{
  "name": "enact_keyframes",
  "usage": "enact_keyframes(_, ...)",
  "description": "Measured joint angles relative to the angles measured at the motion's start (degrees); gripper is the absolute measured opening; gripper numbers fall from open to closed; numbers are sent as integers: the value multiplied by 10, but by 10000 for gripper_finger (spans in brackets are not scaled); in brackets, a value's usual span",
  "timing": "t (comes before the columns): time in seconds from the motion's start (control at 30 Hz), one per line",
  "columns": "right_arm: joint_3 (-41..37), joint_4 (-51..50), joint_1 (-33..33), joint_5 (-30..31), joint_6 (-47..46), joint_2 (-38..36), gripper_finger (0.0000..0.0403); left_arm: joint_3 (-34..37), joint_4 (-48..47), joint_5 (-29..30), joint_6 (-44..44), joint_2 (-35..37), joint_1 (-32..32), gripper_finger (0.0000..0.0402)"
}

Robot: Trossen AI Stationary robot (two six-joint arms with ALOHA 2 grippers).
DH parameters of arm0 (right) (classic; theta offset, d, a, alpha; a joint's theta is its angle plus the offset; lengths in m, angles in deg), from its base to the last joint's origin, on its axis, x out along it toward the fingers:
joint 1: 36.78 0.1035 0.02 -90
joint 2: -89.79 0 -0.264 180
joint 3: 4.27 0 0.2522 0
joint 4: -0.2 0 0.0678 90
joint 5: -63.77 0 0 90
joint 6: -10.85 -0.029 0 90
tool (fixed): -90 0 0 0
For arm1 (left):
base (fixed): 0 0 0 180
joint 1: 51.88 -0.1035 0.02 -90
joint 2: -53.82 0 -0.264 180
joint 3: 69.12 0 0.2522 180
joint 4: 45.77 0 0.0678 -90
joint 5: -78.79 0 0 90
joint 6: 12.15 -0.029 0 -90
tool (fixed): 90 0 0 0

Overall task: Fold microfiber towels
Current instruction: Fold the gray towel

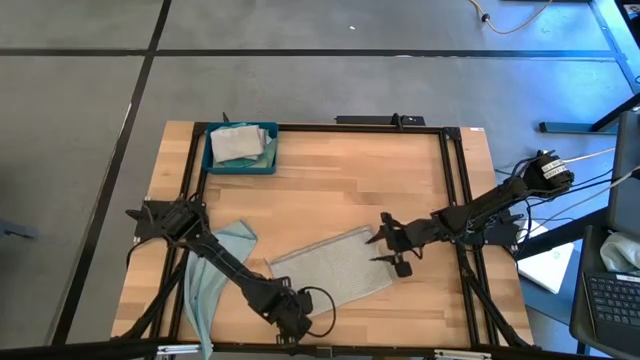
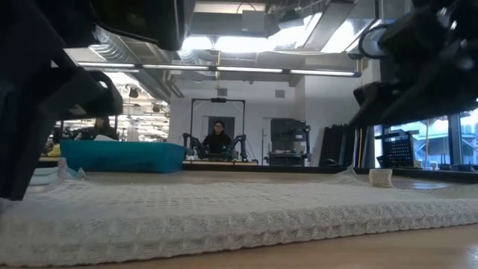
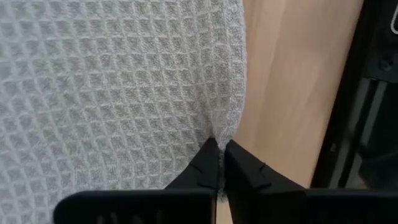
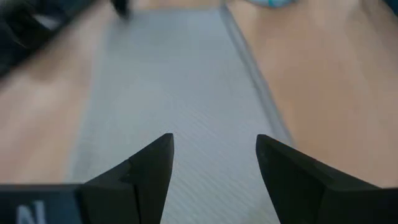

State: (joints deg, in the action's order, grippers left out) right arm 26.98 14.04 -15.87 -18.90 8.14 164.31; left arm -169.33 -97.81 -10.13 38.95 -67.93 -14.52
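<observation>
left gripper pinching the near edge of a grey waffle-weave towel, fold about to start

nearest the table's front edge, the left gripper (image 3: 219, 163) has its fingers nipped tight on the hem of the light grey towel (image 1: 335, 268), which lies flat mid-table. at the towel's right end, the right gripper (image 4: 214, 163) hovers with fingers spread wide, holding nothing. beside the left arm a pale blue towel (image 1: 215, 272) hangs over the front edge. farthest back, the teal tray (image 1: 240, 163) holds more cloths. judged step: taking hold for a fold; next, the right gripper likely must pinch its own edge. a letter "N" is readable on the right gripper.
</observation>
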Motion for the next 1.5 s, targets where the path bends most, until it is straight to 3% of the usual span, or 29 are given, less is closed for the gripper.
enact_keyframes(0.23,2,43,0,-41,-2,0,232,-25,-34,-45,-54,-4,-20,2)
enact_keyframes(0.53,3,74,6,-83,-39,0,232,-146,-220,29,-189,-3,-53,1)
enact_keyframes(0.77,17,107,59,-3,-46,6,232,-195,-249,78,-263,-1,-105,1)
enact_keyframes(0.9,64,108,84,33,-46,52,232,-195,-256,78,-282,-1,-127,0)
enact_keyframes(1.17,187,105,77,36,-69,191,232,-195,-256,67,-292,-1,-147,1)
enact_keyframes(1.5,278,62,53,54,-125,262,232,-196,-252,68,-256,0,-145,1)
